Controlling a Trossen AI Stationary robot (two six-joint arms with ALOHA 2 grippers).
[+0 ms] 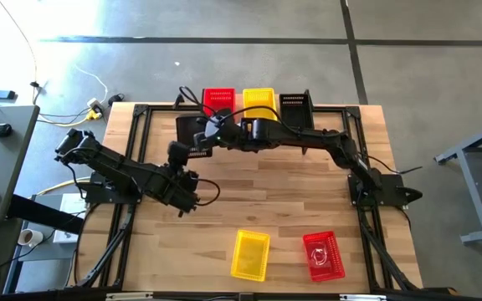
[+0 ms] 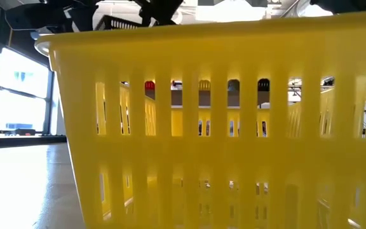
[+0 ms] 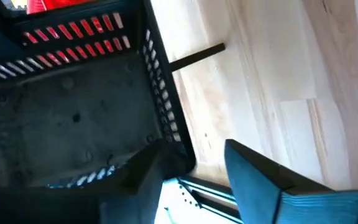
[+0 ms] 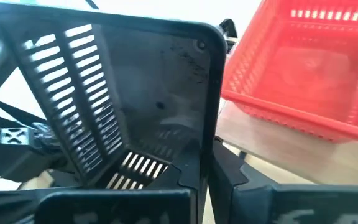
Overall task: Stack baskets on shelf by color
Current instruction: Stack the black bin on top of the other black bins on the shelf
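Two robot arms are meeting over a black basket [image 1: 192, 134] at the upper middle of the high view, just left of the shelf [image 1: 262, 113] along the counter's [image 1: 258, 201] far edge. The right gripper [image 4: 204, 171] is clamping its fingers over the basket's rim wall, as its wrist view shows, with the basket tipped so that its open mouth is facing the camera and its long axis is running roughly up and down in the overhead picture. The left gripper [image 1: 182, 159] is hovering just below that basket; its wrist view shows one dark finger [image 3: 151, 168] against the rim and a second standing apart over bare wood, so the hand looks open and not gripping.

On the shelf, a red basket [image 1: 218, 99], a yellow basket [image 1: 258, 99] and another black basket [image 1: 294, 107] are sitting side by side, left to right. The held basket's matching colour lies at the shelf's right end, beyond the red and yellow, so the right arm appears better placed to carry it there.

A loose yellow basket [image 1: 250, 254] and a loose red basket [image 1: 323, 255] are waiting at the lower centre of the counter, well apart from both grippers.
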